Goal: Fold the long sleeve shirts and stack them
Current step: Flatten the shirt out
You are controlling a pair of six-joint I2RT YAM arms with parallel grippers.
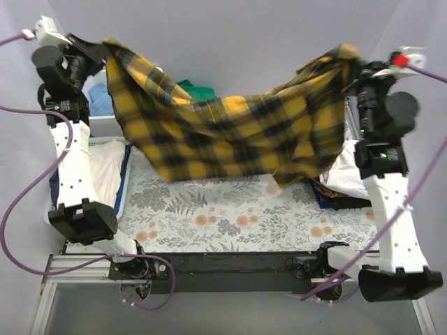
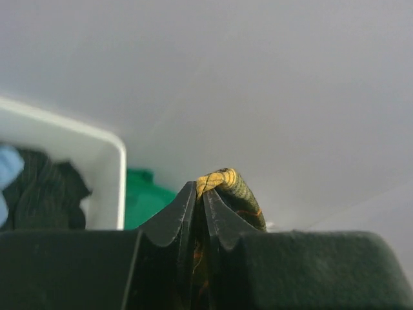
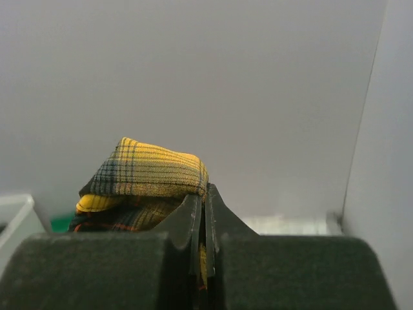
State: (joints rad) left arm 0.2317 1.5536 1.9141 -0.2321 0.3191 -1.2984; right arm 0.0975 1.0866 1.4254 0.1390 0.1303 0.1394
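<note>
The yellow-and-black plaid flannel shirt [image 1: 230, 132] hangs stretched in the air between both arms, sagging in the middle above the floral table cloth [image 1: 230, 216]. My left gripper [image 1: 103, 47] is shut on its upper left edge; the plaid fold [image 2: 226, 184] pokes out above the closed fingers [image 2: 174, 219]. My right gripper [image 1: 357, 66] is shut on its upper right edge; the plaid [image 3: 151, 171] bunches left of the closed fingers [image 3: 222, 216]. A white cloth [image 1: 105, 171] lies on a dark stack at the left edge, partly hidden by the left arm.
A green T-shirt [image 1: 195, 89] lies behind the plaid, also in the left wrist view [image 2: 145, 194]. A white bin [image 2: 84, 155] holds dark and blue clothes at far left. A pile of dark and white clothes [image 1: 342, 185] sits at the right, under the right arm.
</note>
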